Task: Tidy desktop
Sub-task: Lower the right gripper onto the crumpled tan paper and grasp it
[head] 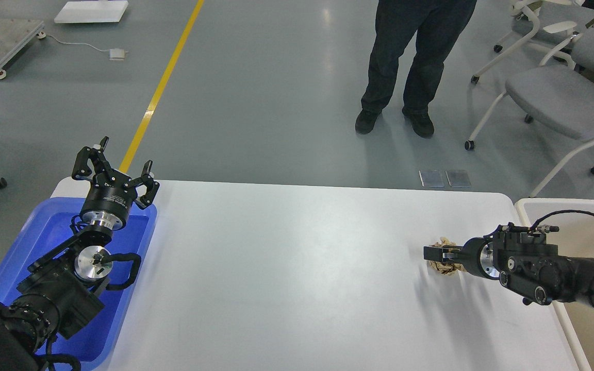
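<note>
Right hand (439, 254) low over the table's (286, 268) right side, fingers closed around a crumpled tan paper wad (444, 256). Left hand (115, 167) raised above the blue tray (44, 226) at the left edge, fingers spread, empty. Beige tub (575, 216) at right. Beyond: grey floor, yellow line (163, 87), standing person (410, 62), chairs (560, 93).

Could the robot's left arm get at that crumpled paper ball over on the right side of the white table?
Probably not easily. The left gripper hovers over the blue tray, the whole bare desktop away from the paper ball. Nothing blocks it, but the right gripper is already there.
</note>
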Robot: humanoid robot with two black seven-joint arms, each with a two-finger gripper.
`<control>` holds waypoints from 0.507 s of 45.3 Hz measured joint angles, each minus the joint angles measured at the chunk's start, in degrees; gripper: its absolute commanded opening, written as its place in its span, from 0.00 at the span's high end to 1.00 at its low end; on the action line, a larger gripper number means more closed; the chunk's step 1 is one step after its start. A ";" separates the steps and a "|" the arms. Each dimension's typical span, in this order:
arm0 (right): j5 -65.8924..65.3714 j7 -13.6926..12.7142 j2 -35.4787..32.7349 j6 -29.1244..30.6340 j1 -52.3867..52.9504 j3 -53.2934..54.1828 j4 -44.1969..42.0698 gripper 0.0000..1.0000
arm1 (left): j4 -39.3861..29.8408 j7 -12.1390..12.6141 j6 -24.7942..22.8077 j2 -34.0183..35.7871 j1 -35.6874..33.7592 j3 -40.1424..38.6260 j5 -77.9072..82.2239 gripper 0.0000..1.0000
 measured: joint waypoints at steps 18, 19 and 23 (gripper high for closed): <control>0.11 1.65 1.10 -1.70 -1.38 -0.64 -1.74 1.00 | 0.00 0.00 0.00 0.00 0.00 0.00 0.00 0.00; 0.11 1.68 1.10 -1.69 -1.38 -0.66 -1.76 1.00 | 0.00 0.00 0.00 0.00 0.00 0.00 0.00 0.00; 0.14 1.85 1.03 -1.54 -1.20 -0.72 -1.71 1.00 | 0.00 0.00 0.00 0.00 0.00 0.00 0.00 0.00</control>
